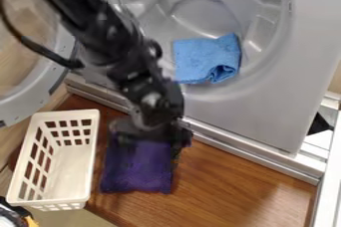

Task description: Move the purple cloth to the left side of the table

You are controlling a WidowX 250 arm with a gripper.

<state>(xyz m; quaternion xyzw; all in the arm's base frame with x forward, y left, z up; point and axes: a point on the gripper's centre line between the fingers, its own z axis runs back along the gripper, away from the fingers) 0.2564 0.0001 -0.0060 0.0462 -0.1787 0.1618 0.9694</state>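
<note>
1 purple cloth (138, 169) on the wood surface (230, 188), left of view centre, just right of the white basket (95, 159). Side edges run up-down in view, lower edge roughly level; visible part close to square, so long axis can't be called (upper end is hidden under the gripper (152, 134)). Gripper hangs down over that upper end; spread; whether pinching cloth, cannot tell. Basket's long axis also runs up-down, bottom end angled left. 1 blue cloth (200, 59) in the grey drum (256, 47), rolled fold at its lower right.
</note>
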